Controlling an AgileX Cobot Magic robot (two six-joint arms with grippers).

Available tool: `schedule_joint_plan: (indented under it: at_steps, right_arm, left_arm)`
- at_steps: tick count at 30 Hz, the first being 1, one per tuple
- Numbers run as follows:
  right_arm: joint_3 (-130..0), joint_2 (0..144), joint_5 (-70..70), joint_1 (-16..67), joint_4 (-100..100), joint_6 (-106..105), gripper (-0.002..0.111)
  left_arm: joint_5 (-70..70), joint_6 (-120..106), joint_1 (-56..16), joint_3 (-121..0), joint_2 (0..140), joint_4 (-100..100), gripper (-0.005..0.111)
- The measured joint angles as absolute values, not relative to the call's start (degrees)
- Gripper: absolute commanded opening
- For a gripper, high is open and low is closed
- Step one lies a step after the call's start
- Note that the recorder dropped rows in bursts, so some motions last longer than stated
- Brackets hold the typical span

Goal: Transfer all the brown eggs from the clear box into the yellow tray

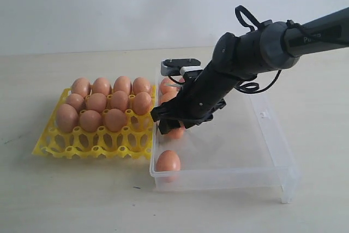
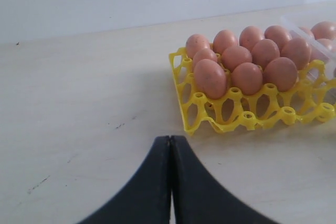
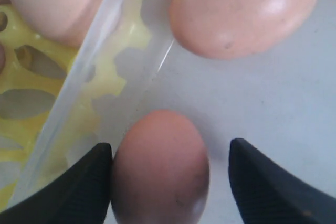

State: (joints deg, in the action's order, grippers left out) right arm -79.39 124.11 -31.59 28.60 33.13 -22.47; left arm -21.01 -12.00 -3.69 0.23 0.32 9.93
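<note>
Yellow tray (image 1: 54, 147) is filling up nicely. I count eleven brown eggs (image 1: 96, 102) seated in it, covering the back two rows plus most of a third. The front cells are bare.

The clear box (image 1: 256, 151) sits right up against the tray's right side, and it isn't cleared out yet. I can make out about four eggs along its tray-side wall: a lone egg (image 1: 168, 161) near the front corner, a couple at the far corner (image 1: 167, 87), and one under the arm. The arm may be hiding more, so I can't say for sure.

The right tool (image 1: 174, 125) is down inside the box with its jaws spread wide either side of the next egg (image 3: 160, 166). One finger looks to be touching it or just beside it, and the other is clearly apart from it. So nothing is gripped, and my guess is it's lined up to close on that one.

The left tool (image 2: 170, 142) is pinched fully together, holding nothing, over bare surface (image 1: 82, 200) near the tray.

I'd call it roughly two thirds to three quarters done, with this egg and the few others in the box left to move.
</note>
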Motion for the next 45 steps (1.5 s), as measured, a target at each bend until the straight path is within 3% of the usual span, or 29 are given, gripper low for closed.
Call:
schedule_joint_plan:
  at_steps: [10, 12, 14, 18, 25, 30, 32, 45]
  right_arm:
    - [-79.4, 124.2, -27.1, 28.6, 35.0, -22.5, 0.062]
    - [-79.4, 124.3, -27.0, 28.6, 35.2, -22.5, 0.057]
    - [-79.4, 124.4, -26.9, 28.6, 35.4, -22.5, 0.044]
    - [-79.4, 124.7, -26.7, 28.6, 36.2, -22.5, 0.0]
    - [-78.3, 118.8, -21.8, 28.7, 34.6, -23.3, 0.0]
    - [-63.2, 103.5, 8.9, 36.7, 25.3, -9.6, 0.0]
    - [-60.6, 103.1, 14.4, 40.6, 21.6, -2.3, 0.0]
    - [-65.8, 115.9, 18.6, 45.3, 18.2, 1.6, 0.0]
  left_arm:
    - [-21.0, -12.0, -3.7, 0.2, 0.3, 9.9, 0.0]
    - [-21.0, -12.0, -3.7, 0.2, 0.3, 9.9, 0.0]
    - [-21.0, -12.0, -3.7, 0.2, 0.3, 9.9, 0.0]
    - [-21.0, -12.0, -3.7, 0.2, 0.3, 9.9, 0.0]
    - [-21.0, -12.0, -3.7, 0.2, 0.3, 9.9, 0.0]
    - [-21.0, -12.0, -3.7, 0.2, 0.3, 9.9, 0.0]
    - [-21.0, -12.0, -3.7, 0.2, 0.3, 9.9, 0.0]
    - [-21.0, -12.0, -3.7, 0.2, 0.3, 9.9, 0.0]
